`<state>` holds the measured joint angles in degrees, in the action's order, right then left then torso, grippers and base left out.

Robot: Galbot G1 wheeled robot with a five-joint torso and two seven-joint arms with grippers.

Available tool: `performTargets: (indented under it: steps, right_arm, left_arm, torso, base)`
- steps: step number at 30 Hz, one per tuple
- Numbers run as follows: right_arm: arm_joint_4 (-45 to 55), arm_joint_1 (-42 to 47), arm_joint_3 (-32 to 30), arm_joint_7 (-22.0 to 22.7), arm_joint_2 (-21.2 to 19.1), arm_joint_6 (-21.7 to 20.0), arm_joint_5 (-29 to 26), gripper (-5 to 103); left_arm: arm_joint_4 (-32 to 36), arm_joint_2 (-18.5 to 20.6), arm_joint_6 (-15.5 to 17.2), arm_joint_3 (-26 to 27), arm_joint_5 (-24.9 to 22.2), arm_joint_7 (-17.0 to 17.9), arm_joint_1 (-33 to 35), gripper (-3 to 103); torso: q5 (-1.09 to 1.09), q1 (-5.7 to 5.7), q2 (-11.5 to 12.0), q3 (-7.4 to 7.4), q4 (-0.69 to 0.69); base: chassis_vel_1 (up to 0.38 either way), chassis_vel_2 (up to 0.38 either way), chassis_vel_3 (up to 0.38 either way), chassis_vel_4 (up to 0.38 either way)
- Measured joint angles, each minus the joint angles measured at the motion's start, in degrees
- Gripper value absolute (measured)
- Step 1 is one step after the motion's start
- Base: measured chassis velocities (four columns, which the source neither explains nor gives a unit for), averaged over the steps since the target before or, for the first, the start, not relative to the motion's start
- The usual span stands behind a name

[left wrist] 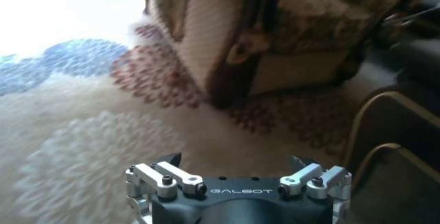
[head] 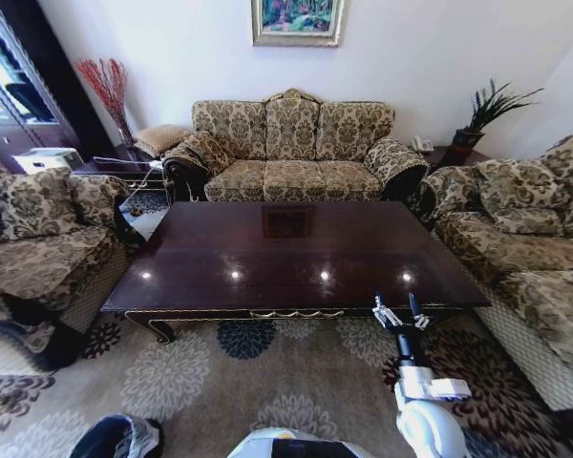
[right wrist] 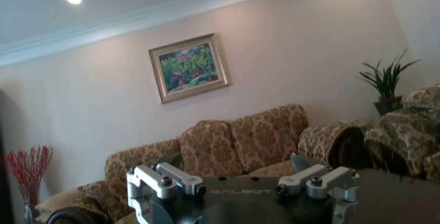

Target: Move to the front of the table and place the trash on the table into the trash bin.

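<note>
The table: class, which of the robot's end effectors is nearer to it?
The right. The right end effector is raised at the table's near edge, fingers apart. The left end effector hangs low over the carpet beside an armchair, also open.

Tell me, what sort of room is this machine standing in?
Most likely a home living room. A patterned sofa sits against the wall under a framed painting, and a glossy dark coffee table stands on a floral carpet between more matching sofas.

"GALBOT" on left pincer [left wrist: 236, 163] and right pincer [right wrist: 237, 163] housings.
</note>
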<state>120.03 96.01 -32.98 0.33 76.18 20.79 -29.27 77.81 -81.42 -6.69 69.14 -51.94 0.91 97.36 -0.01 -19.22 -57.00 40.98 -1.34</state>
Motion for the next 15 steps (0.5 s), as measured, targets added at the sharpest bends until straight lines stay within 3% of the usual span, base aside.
performTargets:
  steps: [3, 5, 6, 10, 11, 13, 15]
  right_arm:
    - [1.67, 1.00, -0.07, 0.22, 0.14, -1.96, 1.63, 100]
    - [3.74, 1.74, -0.11, 0.31, 0.65, -3.63, 4.23, 100]
    - [3.74, 1.74, -0.11, 0.31, 0.65, -3.63, 4.23, 100]
    - [7.77, 3.93, -0.59, 0.23, 1.10, -7.04, 7.38, 100]
    - [7.77, 3.93, -0.59, 0.23, 1.10, -7.04, 7.38, 100]
    - [10.25, 5.41, -1.12, -0.22, 1.08, -9.14, 8.46, 100]
    - [11.27, 5.90, -1.29, -0.48, 1.02, -9.82, 8.60, 100]
  left_arm:
    - [13.15, -1.64, -2.92, -0.83, 3.00, -4.02, 2.28, 100]
    - [27.96, -2.83, -4.64, -2.29, 5.93, -8.12, 4.71, 100]
    - [27.96, -2.83, -4.64, -2.29, 5.93, -8.12, 4.71, 100]
    - [48.70, -2.79, -1.64, -5.24, 9.66, -9.59, 7.64, 100]
    - [48.70, -2.79, -1.64, -5.24, 9.66, -9.59, 7.64, 100]
    - [56.96, -1.10, 0.07, -7.39, 13.03, -9.87, 8.95, 100]
    - [59.38, -0.27, 0.58, -8.27, 14.59, -10.16, 9.28, 100]
  torso:
    - [0.02, 0.00, 0.00, 0.00, 0.03]
    - [0.02, 0.00, 0.00, 0.01, 0.01]
    - [0.02, 0.00, 0.00, 0.01, 0.01]
    - [0.01, -0.01, 0.00, 0.01, 0.01]
    - [0.01, -0.01, 0.00, 0.01, 0.01]
    - [0.04, -0.01, 0.00, 0.01, 0.01]
    - [0.03, 0.00, 0.00, 0.00, 0.01]
  base:
    - [0.000, 0.000, 0.000, 0.000]
    - [0.000, 0.000, 0.000, 0.000]
    - [0.000, 0.000, 0.000, 0.000]
    - [0.000, 0.000, 0.000, 0.000]
    - [0.000, 0.000, 0.000, 0.000]
    - [0.000, 0.000, 0.000, 0.000]
    - [0.000, 0.000, 0.000, 0.000]
